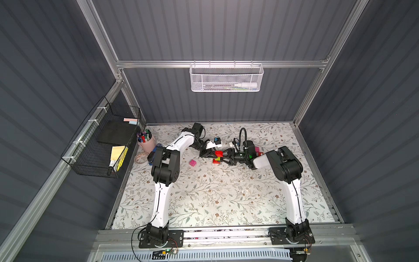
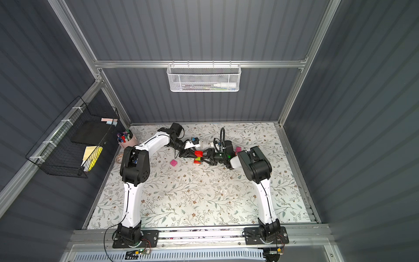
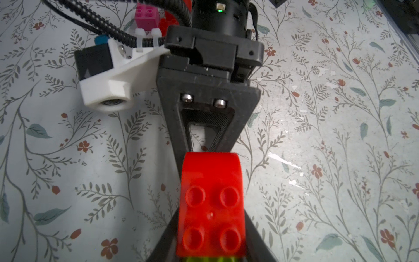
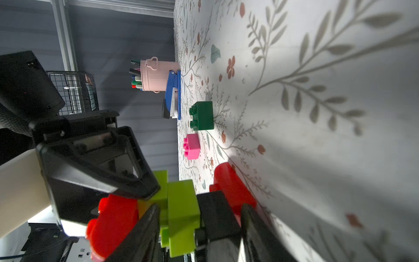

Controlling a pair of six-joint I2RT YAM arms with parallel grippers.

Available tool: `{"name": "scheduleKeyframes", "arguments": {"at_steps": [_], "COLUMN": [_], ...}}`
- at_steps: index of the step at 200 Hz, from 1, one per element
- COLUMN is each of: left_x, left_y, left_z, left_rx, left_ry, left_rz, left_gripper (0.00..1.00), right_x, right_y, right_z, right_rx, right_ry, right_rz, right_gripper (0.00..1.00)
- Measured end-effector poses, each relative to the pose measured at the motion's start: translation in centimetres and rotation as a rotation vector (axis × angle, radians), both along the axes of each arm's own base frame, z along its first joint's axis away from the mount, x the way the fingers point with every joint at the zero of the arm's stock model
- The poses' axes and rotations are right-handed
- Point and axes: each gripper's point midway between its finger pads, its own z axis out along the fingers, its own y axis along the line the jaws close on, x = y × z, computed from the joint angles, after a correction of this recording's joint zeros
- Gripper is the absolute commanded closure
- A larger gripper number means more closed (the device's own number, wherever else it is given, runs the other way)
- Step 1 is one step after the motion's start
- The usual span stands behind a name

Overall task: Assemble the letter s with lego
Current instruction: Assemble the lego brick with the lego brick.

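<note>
Red-topped lego stack [image 3: 210, 211] inside mat [image 3: 317, 158] edges

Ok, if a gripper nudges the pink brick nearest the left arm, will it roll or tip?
The pink brick looks blocky and flat-sided, so it should slide rather than roll. It sits squat, studs up, on the mat, so tipping seems unlikely. Being moulded plastic, it is probably stiff and light.
</note>
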Motion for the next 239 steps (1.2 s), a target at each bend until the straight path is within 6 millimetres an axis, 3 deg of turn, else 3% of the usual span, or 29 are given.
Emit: {"name": "scheduleKeyframes", "arguments": {"at_steps": [151,239], "left_x": [-0.22,-0.17], "left_y": [-0.13,-0.07], "left_z": [-0.11,-0.09], "left_rx": [0.008,0.012], "left_ry": [-0.027,-0.032], "left_rz": [-0.008,-0.006], "left_gripper": [0.68,0.59], "right_x": [-0.18,-0.35], "right_y": [-0.05,-0.11], "right_z": [-0.15,-0.13], "right_rx": [-0.013,-0.015], "right_ry": [-0.034,-0.041], "right_rz": [0.015,0.018], "right_gripper": [0.44,0.45]}}
